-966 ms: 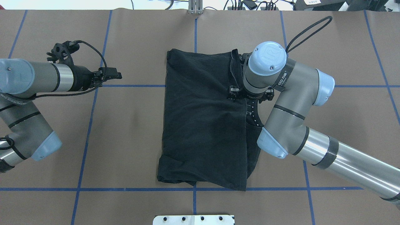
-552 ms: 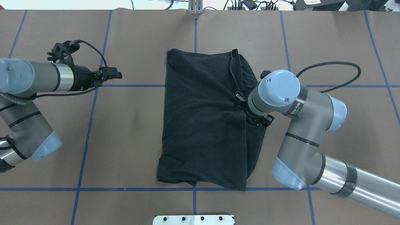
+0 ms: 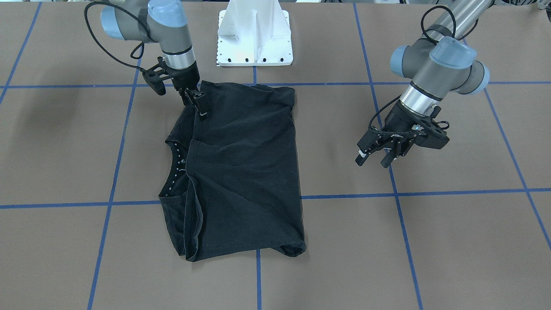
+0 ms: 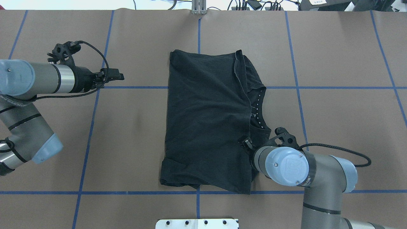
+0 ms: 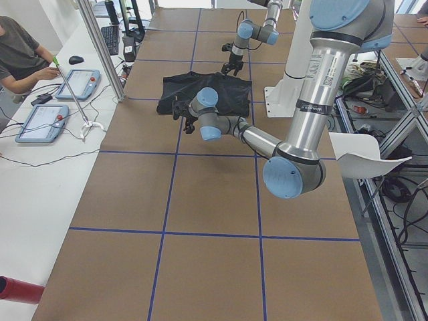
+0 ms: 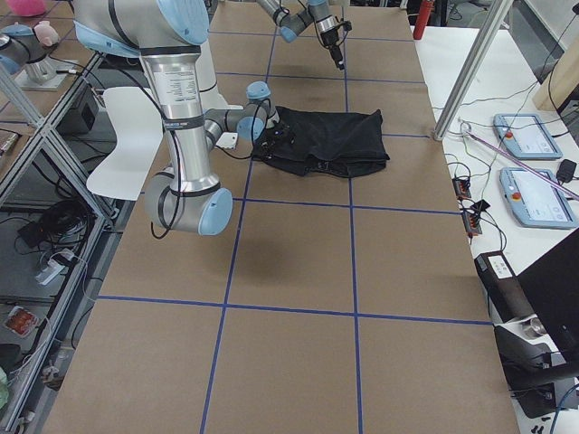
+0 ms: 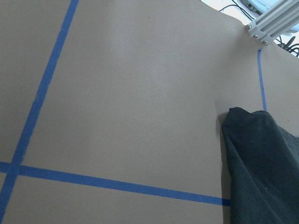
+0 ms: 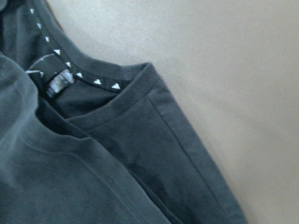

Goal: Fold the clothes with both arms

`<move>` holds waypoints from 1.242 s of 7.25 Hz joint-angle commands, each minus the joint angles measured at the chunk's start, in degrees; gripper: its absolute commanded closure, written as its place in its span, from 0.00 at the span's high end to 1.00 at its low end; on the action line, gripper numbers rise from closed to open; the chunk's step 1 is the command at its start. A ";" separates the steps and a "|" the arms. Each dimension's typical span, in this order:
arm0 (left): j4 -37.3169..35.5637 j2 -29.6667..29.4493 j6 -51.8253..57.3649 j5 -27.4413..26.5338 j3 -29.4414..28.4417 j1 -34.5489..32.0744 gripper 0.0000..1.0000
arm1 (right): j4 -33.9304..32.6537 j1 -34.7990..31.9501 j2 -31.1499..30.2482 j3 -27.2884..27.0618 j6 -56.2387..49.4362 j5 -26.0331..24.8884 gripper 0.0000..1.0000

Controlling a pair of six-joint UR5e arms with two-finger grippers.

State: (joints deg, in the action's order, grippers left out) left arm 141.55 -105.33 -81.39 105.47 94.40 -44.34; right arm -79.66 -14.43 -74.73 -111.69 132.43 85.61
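The black T-shirt [image 4: 206,121] lies folded in the middle of the table, also shown in the front view [image 3: 245,163]. Its white-dotted neckband [image 4: 258,108] peeks out at the right edge; the logo is hidden. My right gripper [image 3: 196,103] points down at the shirt's near right corner, jaws apart, with no cloth between them. One fingertip [image 4: 246,142] shows from under the wrist. The right wrist view shows the neckband [image 8: 79,74] close up. My left gripper [image 3: 372,160] is open and empty, above bare table left of the shirt [image 4: 118,76].
The white pedestal [image 3: 255,38] stands at the robot's edge, just in front of the shirt. Blue tape lines [image 4: 92,127] cross the brown table cover. An operator [image 5: 23,50] sits at a side table with tablets [image 5: 77,83].
My right arm has swept from the shirt's far right edge back along it to the near right corner, uncovering the neckband. The left arm and the shirt have not moved.
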 commanded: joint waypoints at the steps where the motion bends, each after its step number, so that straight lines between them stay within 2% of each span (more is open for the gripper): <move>1: 0.04 0.12 0.00 -0.09 0.17 0.05 0.99 | 0.03 2.82 -0.94 -1.07 4.58 -2.90 1.00; 6: 0.04 0.30 -0.26 -0.44 0.44 0.05 0.99 | 0.03 3.62 -0.41 0.06 4.51 -2.91 0.99; 7: -0.04 0.30 -0.26 -0.44 0.44 -0.04 0.99 | 0.03 3.71 -0.24 0.07 4.42 -2.91 0.93; 8: 0.04 0.30 -0.26 -0.53 0.44 0.05 0.99 | -0.06 3.62 -0.33 0.24 3.72 -2.65 0.78; 9: -0.04 0.38 -0.26 -0.44 0.44 -0.04 0.99 | -0.06 3.53 -0.50 0.42 3.63 -2.65 0.78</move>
State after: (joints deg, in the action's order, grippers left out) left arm 141.55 -105.00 -81.65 104.99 94.84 -44.34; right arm -79.68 -10.83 -75.09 -111.49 136.36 82.88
